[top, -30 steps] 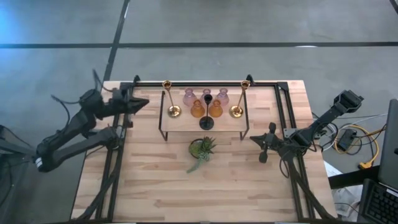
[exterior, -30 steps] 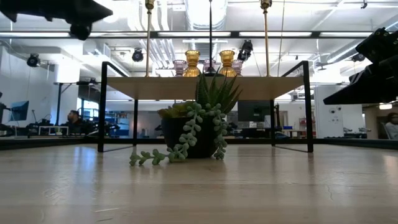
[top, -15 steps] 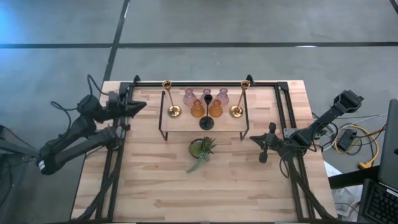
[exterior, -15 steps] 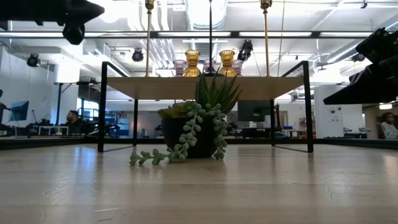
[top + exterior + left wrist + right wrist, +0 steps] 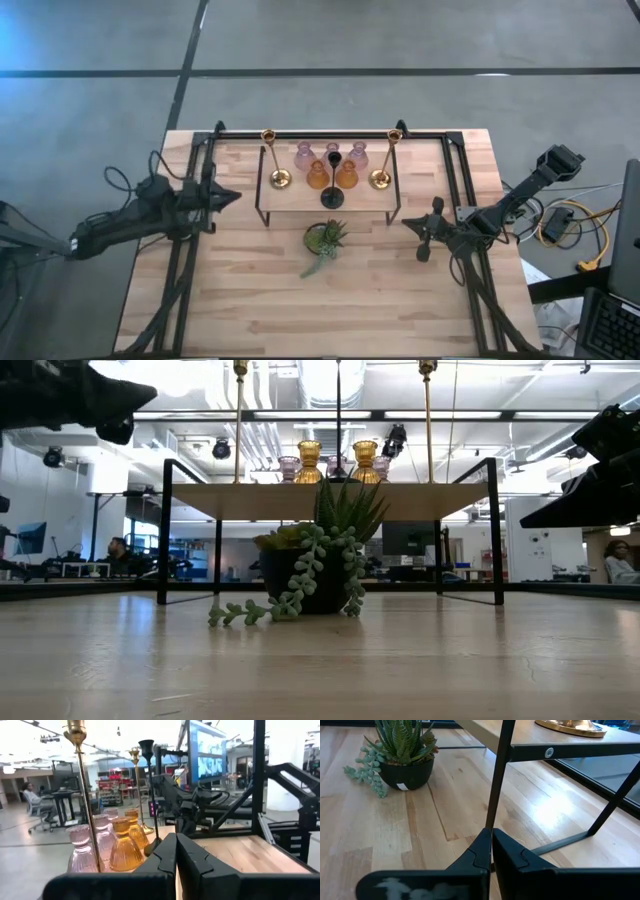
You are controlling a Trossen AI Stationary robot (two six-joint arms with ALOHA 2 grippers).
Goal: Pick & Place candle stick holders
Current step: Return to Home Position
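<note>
Eight candle stick holders (image 5: 317, 176) stand together on the tan-topped, black-framed shelf (image 5: 250, 500), which lies between the two grippers. They are three pale pink bulbous glass holders (image 5: 304, 155), two amber bulbous glass holders (image 5: 346, 176), one black slim-stemmed holder (image 5: 332, 199) and two brass slim-stemmed holders (image 5: 279, 179). None shows on the bare wooden table (image 5: 250, 300), so the placing looks finished, and what seems to remain is only for the arms to settle at rest. The left gripper (image 5: 232, 196) hangs raised off one end of the shelf, empty, its fingers (image 5: 167, 857) pressed together and aimed along the row of holders ahead of it. The right gripper (image 5: 406, 224) waits just beside the shelf's leg at the opposite end, its fingers also pressed together on nothing, with the small green potted plant (image 5: 325, 238) off ahead of its tip. From table height the pink glass is largely hidden behind the amber pair, the brass stems are cut off at the upper edge, and both arms are only dark shapes in the upper corners. The right wrist view catches just the rim of one brass base.
</note>
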